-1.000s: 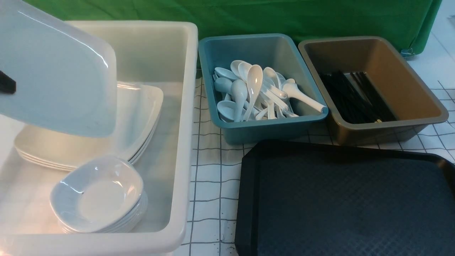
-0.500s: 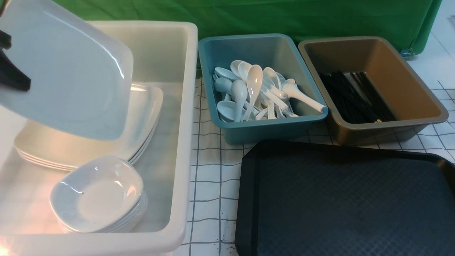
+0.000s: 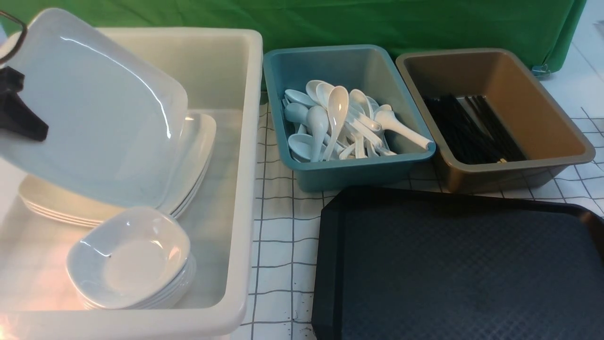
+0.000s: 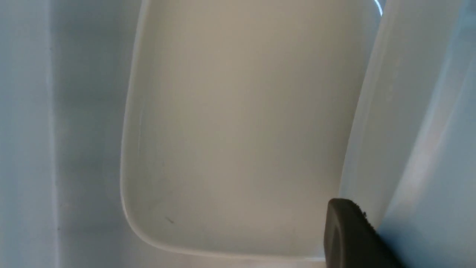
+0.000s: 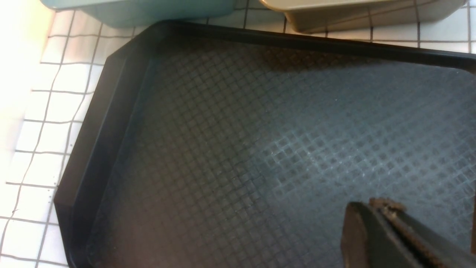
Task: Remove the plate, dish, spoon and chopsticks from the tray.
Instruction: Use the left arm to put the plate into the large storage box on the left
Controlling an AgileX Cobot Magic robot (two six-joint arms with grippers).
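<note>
While looking forward from between the arms, found the plate (image 3: 94, 108) aloft over the white tub (image 3: 252, 118), pinched at its left edge by the left gripper (image 3: 33, 130). Noted jaws pressed on that rim, with one black finger (image 4: 349, 234) laid against the plate in the left wrist view. Reached away from the pincer toward the robot's right and downward, steeply tilted, lowest corner just above the stack of plates (image 3: 196, 151) lying flat in the tub. Could not tell whether that corner touched the stack; looked barely apart. Judged the stack to lie straight beneath. Needed next, by that reading: lowering and levelling the free edge onto it, then spreading the jaws. Risked clipping the small dishes (image 3: 127, 257), stacked just nearer in the same tub, if swung too far inward. Judged the left arm the only one near. Placed the right gripper (image 5: 375, 210) over the tray (image 3: 448, 269), well apart, jaws pressed together on nothing. Saw nothing lying on the part of the tray in view. Spotted spoons (image 3: 339, 123) in the teal tub (image 3: 339, 177) and chopsticks (image 3: 472, 132) in the grey-brown tub (image 3: 519, 177), both beyond the tray. Judged the task nearly done.
</note>
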